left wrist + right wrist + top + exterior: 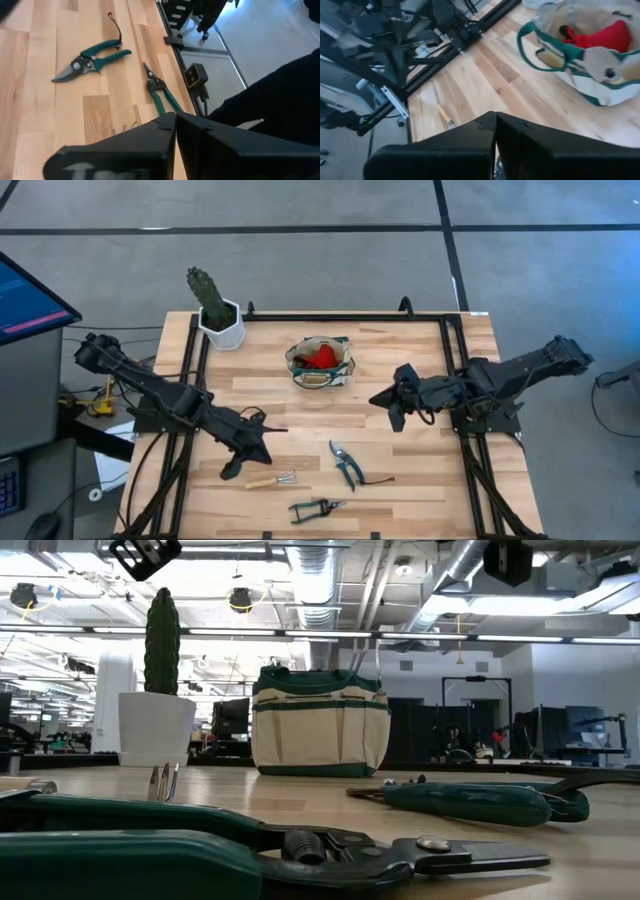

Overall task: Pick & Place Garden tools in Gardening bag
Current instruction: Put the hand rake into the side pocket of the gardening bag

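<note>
Tools mostly sit loose at six o'clock: rake (272, 480) and two shears (345, 464), with the bag (320, 362) up at twelve. Left gripper (232, 472) is pinched shut, empty, right by the rake; right gripper (398, 422) likewise at three. Going down shut, it'd probably just shove the rake away.

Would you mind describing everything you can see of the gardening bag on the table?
The gardening bag is a small beige canvas tote with dark green trim, straps and outer pockets. It stands upright and open on the wooden table, towards the far side near the middle, right of the potted cactus. A red item lies inside, with something dark beside it. Neither gripper touches the bag; only the table does.
</note>
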You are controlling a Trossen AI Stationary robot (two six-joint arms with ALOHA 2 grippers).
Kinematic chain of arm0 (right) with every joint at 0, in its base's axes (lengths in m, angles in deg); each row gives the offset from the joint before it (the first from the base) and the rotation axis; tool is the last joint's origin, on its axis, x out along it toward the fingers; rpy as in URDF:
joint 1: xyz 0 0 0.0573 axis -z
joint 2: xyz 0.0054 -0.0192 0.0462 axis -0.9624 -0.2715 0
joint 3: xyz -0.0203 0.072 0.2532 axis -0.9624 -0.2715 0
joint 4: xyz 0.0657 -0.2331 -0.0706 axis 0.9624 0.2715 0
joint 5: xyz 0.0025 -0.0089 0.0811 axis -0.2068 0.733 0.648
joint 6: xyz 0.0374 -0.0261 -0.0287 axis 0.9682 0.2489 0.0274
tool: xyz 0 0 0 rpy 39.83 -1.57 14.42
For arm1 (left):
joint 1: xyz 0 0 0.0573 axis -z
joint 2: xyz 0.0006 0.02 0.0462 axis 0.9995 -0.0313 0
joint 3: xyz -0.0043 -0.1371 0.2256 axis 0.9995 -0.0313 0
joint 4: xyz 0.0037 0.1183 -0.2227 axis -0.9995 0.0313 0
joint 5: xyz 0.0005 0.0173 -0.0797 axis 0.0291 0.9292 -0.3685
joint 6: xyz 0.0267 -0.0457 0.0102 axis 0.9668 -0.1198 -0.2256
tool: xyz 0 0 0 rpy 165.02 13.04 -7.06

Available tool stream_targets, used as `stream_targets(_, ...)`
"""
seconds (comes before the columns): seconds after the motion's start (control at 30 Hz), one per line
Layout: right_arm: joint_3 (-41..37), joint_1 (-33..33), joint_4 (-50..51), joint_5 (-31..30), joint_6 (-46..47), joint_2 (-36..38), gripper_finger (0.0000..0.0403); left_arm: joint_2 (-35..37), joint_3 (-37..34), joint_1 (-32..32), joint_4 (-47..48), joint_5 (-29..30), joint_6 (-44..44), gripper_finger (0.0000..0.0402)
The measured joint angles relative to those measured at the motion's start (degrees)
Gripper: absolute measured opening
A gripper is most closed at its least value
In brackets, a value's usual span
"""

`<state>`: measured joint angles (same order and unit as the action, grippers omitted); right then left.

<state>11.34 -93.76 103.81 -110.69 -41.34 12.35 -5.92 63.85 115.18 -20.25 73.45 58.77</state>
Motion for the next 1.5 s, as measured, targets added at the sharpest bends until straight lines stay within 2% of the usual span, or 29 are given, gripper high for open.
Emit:
stream_targets(0.23, 0.0, -1.7, 0.8, -0.2, -2.1, -0.1, 0.0000, 0.0, 0.0, 0.0, 0.1, 4.7, -0.8, 0.0002)
stream_targets(0.37, 0.0, -2.5, 0.6, -0.1, -3.3, -0.1, 0.0000, -0.8, 0.0, 1.1, -0.1, 10.4, -2.9, 0.0002)
stream_targets(0.6, 0.0, -4.8, 1.0, 0.0, -3.6, -0.1, 0.0000, -9.3, 0.0, 3.5, 0.1, 12.6, -7.6, 0.0002)
stream_targets(0.93, 0.0, -6.8, 1.0, -0.1, -3.5, -0.1, 0.0000, -16.7, 0.0, 3.9, -0.2, 9.3, -9.7, 0.0009)
stream_targets(1.2, 0.0, -6.0, 1.1, -0.1, -3.0, -0.1, 0.0000, -20.4, 0.0, 4.1, -0.3, -0.1, -10.9, 0.0071)
stream_targets(1.37, 0.0, -5.4, 1.0, -0.1, -2.8, -0.1, 0.0000, -22.7, 0.0, 4.1, -0.1, -0.4, -11.4, 0.0104)
stream_targets(1.5, 0.0, -5.3, 1.0, -1.5, -2.6, -0.1, 0.0000, -24.1, 0.0, 4.1, 0.0, -0.3, -16.0, 0.0114)
